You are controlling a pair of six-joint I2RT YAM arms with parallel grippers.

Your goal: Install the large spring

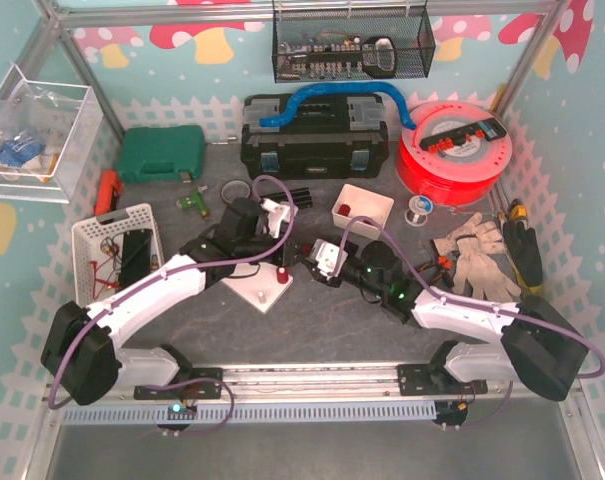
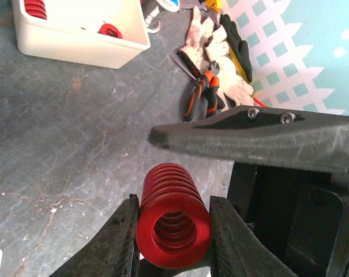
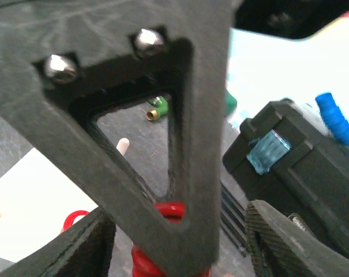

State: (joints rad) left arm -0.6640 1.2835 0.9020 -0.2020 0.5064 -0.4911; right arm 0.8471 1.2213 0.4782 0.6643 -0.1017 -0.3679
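Spring (image 2: 174, 225), large and red, sits clenched between the left fingers (image 2: 119, 242), high over the counter (image 2: 64, 144) by the white plate (image 1: 260, 295); right fingers (image 3: 284, 242) stand released, spread wide either side of it.

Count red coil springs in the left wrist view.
3. One large red coil spring between the left fingers; two more springs in the white plastic tray, one cropped. Others may be hidden.

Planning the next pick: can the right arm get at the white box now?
Probably yes. The white box lies beyond the right gripper, whose jaws stand open, with nothing between. The left gripper, shut on the red spring, is off that path.
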